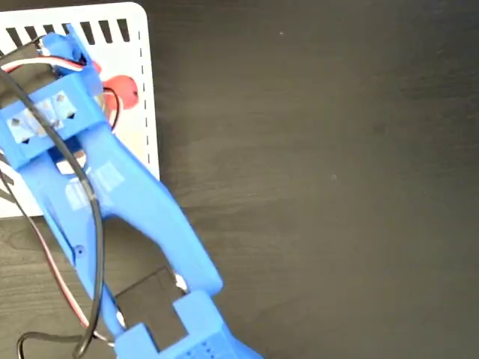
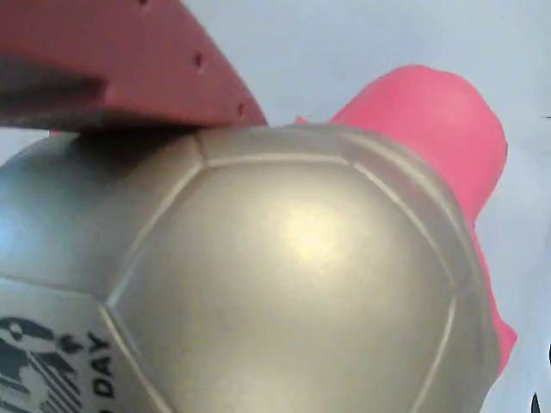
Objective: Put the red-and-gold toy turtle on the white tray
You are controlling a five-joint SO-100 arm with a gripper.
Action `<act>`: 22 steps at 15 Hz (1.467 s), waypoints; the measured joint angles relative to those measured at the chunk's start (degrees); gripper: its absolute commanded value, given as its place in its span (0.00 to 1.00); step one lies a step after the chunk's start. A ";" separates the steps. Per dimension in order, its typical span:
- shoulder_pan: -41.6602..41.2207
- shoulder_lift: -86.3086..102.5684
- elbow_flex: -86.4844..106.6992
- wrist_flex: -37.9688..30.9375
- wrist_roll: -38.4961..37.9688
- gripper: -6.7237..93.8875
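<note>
Turtle (image 2: 301, 267) filled the wrist view, gold shell w/ black print at lower left, coral-red head upper right; one red finger (image 2: 112, 60) pressed on shell top. Gripper (image 1: 101, 93) looked clamped on turtle, other finger hidden. In fixed view red bit (image 1: 127, 90) showed over white tray (image 1: 144, 45), near its right edge, at tabletop's upper left corner. Blue arm (image 1: 127, 202) ran to bottom edge.

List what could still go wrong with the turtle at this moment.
1. The turtle sits near the tray's right edge in the fixed view, so a drop or nudge could roll it onto the table.
2. In the wrist view a finger presses the smooth domed shell; it could slip.
</note>
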 measured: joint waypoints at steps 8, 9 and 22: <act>0.70 -2.11 -0.88 -2.02 0.00 0.45; 0.70 -2.11 -0.88 -2.02 0.00 0.55; 0.79 -2.11 -0.88 -2.46 1.05 0.67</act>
